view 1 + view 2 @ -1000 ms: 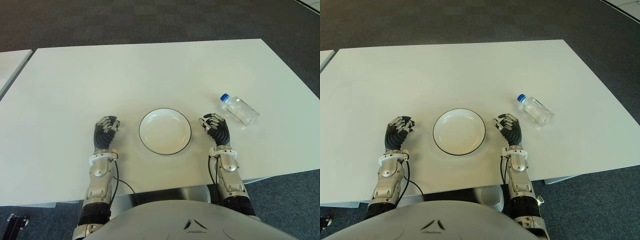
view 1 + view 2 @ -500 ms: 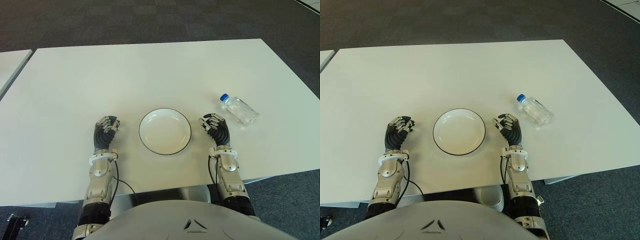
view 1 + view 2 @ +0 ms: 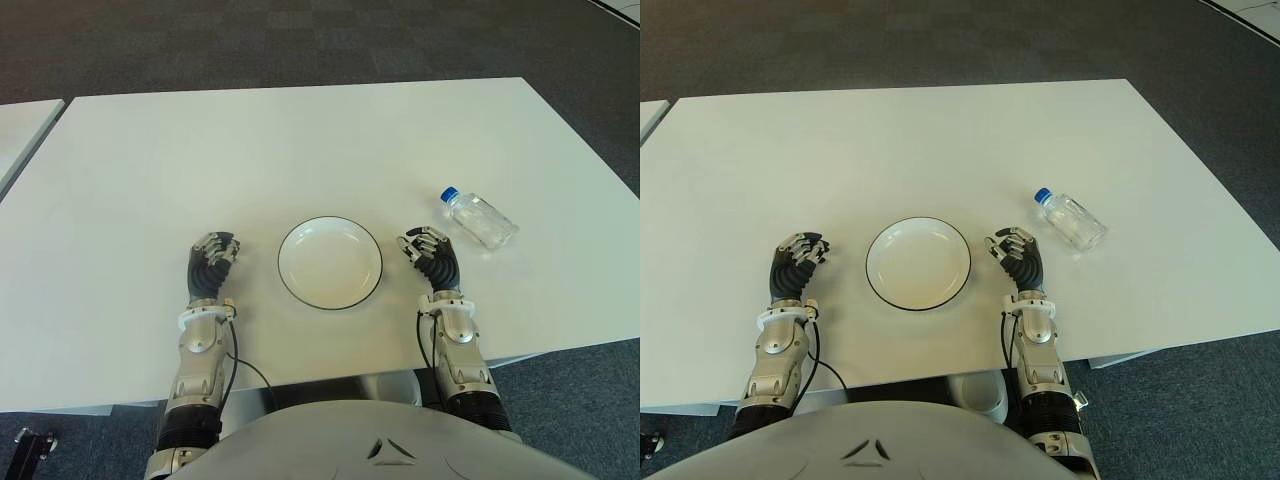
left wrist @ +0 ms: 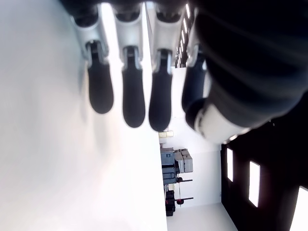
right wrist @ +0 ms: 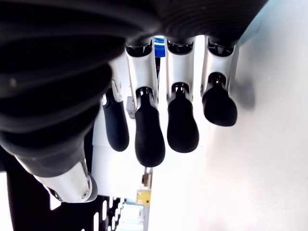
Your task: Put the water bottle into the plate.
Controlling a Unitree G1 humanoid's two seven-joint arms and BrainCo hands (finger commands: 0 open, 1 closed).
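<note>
The water bottle (image 3: 478, 219), clear with a blue cap and no label that can be read, lies on its side on the white table (image 3: 300, 140), just beyond and to the outer side of the right hand (image 3: 432, 258), not touching it. That hand's fingers (image 5: 183, 129) curl loosely and hold nothing. The empty white plate (image 3: 330, 262) sits between both hands. The left hand (image 3: 210, 266), on the plate's left, is likewise curled and empty.

Even, bright overhead light covers the white table (image 3: 300, 140) in both eye views — shadows under the plate (image 3: 330, 262) and bottle (image 3: 478, 219) are faint and short. The dark floor (image 3: 300, 40) stays sharp to the edges. The wrist views are harsh — table surface blown out to glare, fingers (image 4: 132, 91) close, dark and slightly soft.
</note>
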